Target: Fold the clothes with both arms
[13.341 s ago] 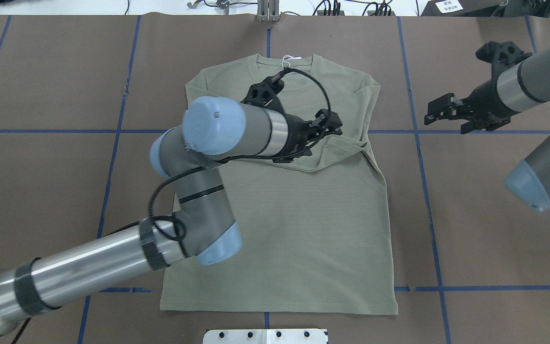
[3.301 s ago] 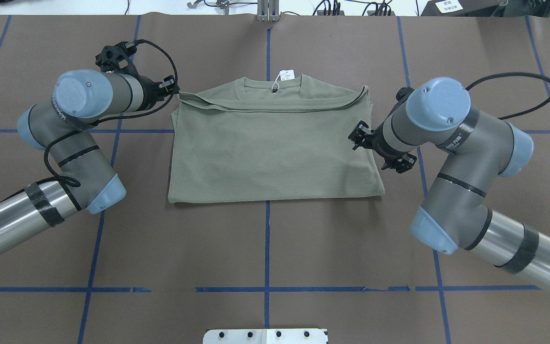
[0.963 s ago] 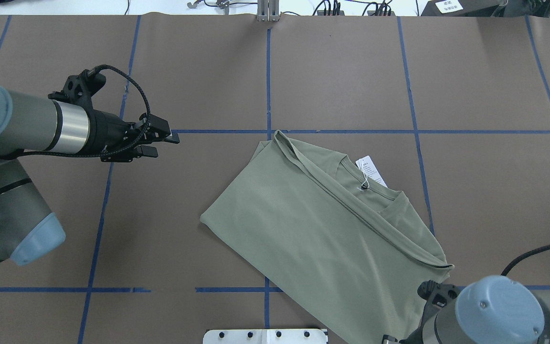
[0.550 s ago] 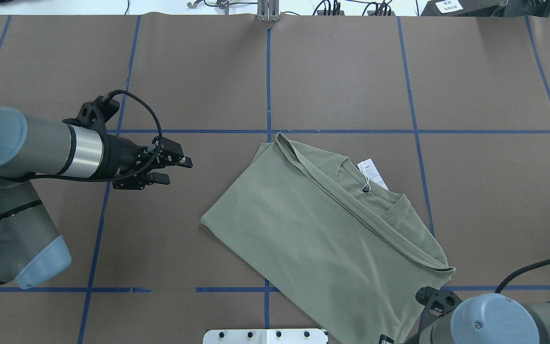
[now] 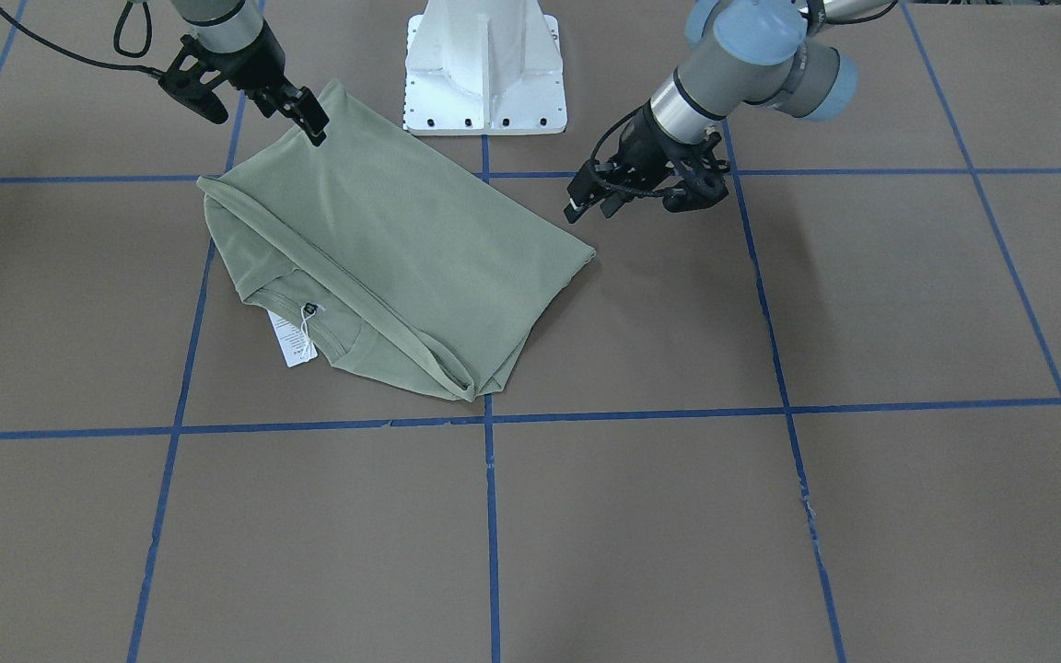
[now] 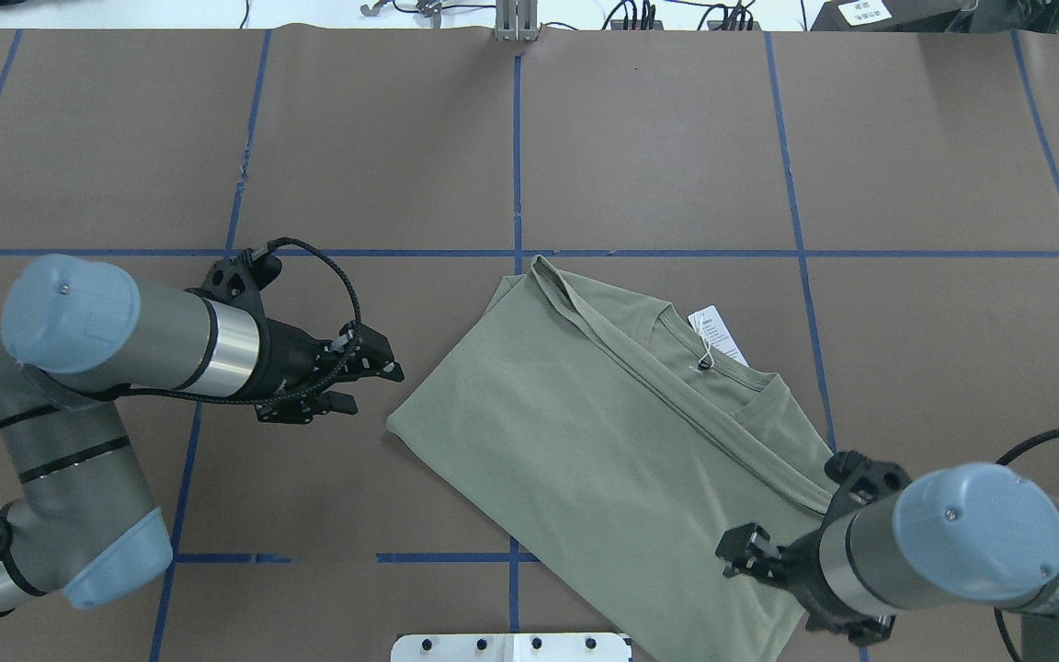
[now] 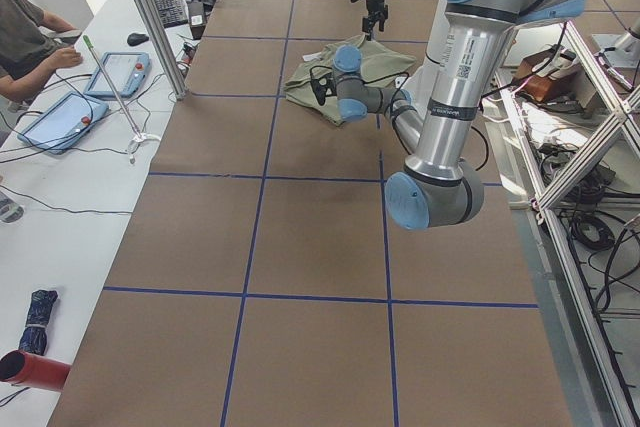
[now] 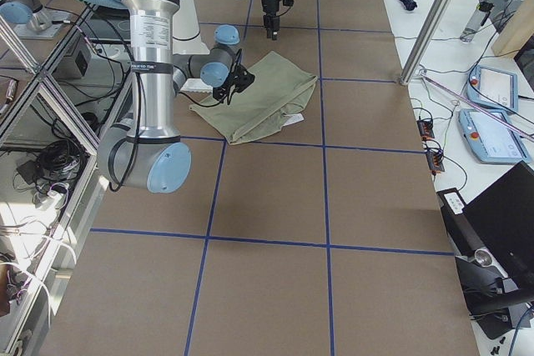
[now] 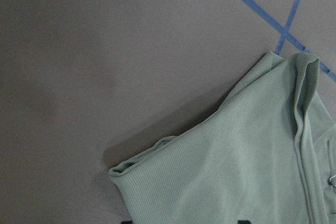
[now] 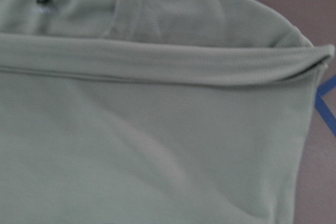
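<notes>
Left gripper (image 6: 371, 388) has slid in closer over the last half second and now hangs just beside the nearest corner of the folded shirt (image 6: 603, 441). Its fingers are parted with nothing between them, and only bare brown table cover (image 6: 677, 138) separates it from the cloth. On the other side, the right gripper (image 6: 743, 553) has swung up into the overhead view and sits over the shirt's end nearest the robot. Its fingers are wide open and hold no cloth. The shirt itself hasn't budged. It lies folded and slantwise among the blue tape lines (image 6: 796, 184), to the robot's right of the centre line, one corner near the white base plate (image 6: 511, 646). The neckline faces up, and the white hang tag (image 6: 718, 333) lies on its string, spilling off the collar onto the cover. The left wrist view shows that near corner with its layered hem slightly lifted. Off the table, a person (image 7: 25, 32) sits at the white side bench (image 7: 60, 207) by two tablets (image 7: 60, 119).
</notes>
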`<state>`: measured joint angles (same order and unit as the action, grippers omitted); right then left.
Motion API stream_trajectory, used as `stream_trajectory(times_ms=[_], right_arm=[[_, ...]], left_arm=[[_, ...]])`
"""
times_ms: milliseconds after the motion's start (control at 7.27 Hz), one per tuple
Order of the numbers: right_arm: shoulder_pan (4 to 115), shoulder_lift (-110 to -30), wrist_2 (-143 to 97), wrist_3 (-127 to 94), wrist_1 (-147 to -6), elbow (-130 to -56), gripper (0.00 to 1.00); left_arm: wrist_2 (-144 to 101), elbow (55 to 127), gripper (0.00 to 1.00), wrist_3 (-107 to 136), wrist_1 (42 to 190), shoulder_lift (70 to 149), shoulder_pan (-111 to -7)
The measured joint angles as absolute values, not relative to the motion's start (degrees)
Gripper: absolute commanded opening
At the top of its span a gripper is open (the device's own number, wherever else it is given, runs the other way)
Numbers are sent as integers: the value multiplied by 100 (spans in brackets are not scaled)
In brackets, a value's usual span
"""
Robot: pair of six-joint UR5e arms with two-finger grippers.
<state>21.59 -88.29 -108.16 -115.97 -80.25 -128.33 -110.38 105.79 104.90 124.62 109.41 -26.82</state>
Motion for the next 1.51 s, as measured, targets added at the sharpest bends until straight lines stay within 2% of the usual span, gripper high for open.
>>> stream_trajectory(times_ms=[275, 825, 963, 1100, 1238, 1375, 1513], right_arm=[[2722, -8509, -10830, -11383, -8035, -12517, 100], [2914, -8424, -10788, -11145, -8008, -12233, 100], [2916, -8409, -10784, -11133, -8007, -12226, 100], [2918, -8390, -10779, -11129, -8007, -12218, 100], [2918, -8379, -10777, -11128, -8007, -12209, 100], [2918, -8366, -10776, -11127, -8007, -12196, 100], [2918, -8350, -10775, -11127, -8007, -12188, 100]], left_arm=[[-10746, 10299, 66, 10509, 12298, 11128, -2508], [-10590, 9963, 63, 10512, 12262, 11157, -2458], [-10565, 9926, 58, 10512, 12261, 11153, -2455], [-10556, 9909, 46, 10512, 12261, 11151, -2450], [-10551, 9896, 9, 10512, 12261, 11145, -2440], [-10548, 9892, 0, 10512, 12238, 11142, -2427], [-10547, 9897, 0, 10510, 12188, 11150, -2428]])
